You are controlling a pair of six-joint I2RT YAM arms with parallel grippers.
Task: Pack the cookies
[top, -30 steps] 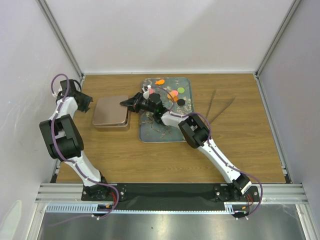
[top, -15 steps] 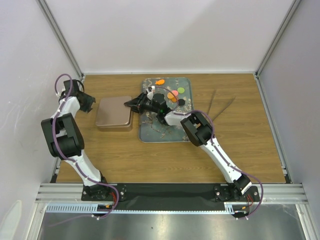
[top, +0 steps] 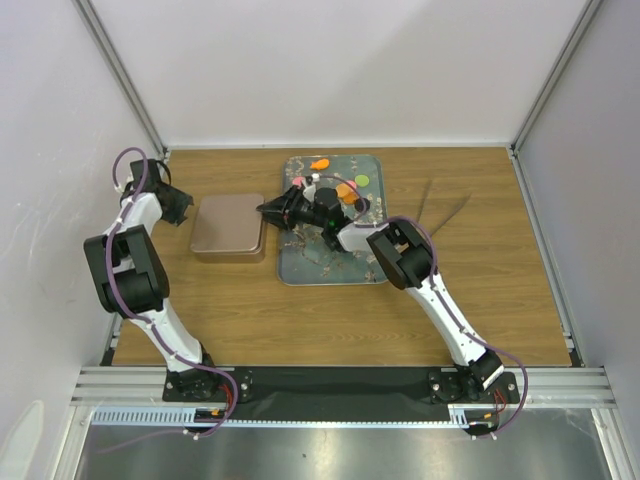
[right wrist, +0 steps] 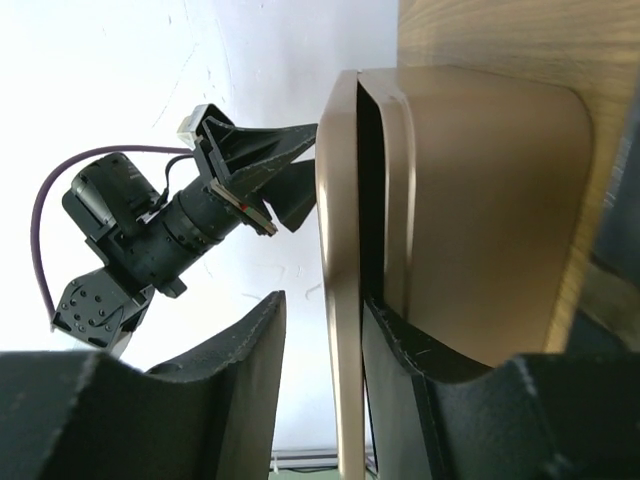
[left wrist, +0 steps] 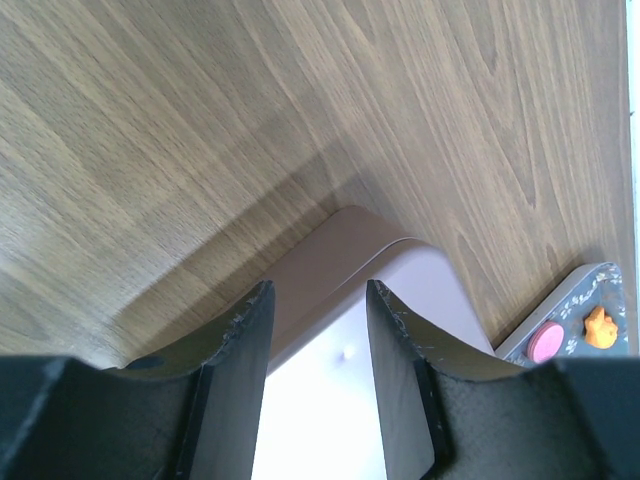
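The cookies lie on the floral tray (top: 325, 265): an orange fish (top: 320, 163), a green disc (top: 362, 181), an orange disc (top: 346, 196), a pink one (top: 297, 183) and a black one (top: 363, 204). A rose-gold tin (top: 228, 226) sits left of the tray. My right gripper (top: 266, 209) is open at the tin's right edge. In the right wrist view it (right wrist: 322, 298) straddles the slightly raised lid rim (right wrist: 338, 300), one finger in the gap under the lid. My left gripper (top: 183, 207) is open and empty at the tin's left corner (left wrist: 345, 250).
The left wrist view shows the pink cookie (left wrist: 546, 341) and the orange fish (left wrist: 599, 327) on the tray's corner past the tin. White walls close in the left, back and right. Two thin brown sticks lie on the wood table (top: 480, 250) right of the tray.
My right gripper has drawn back rightward from over the tin to its right edge. The tin has shifted slightly right. My left gripper has stayed by the tin's left side.
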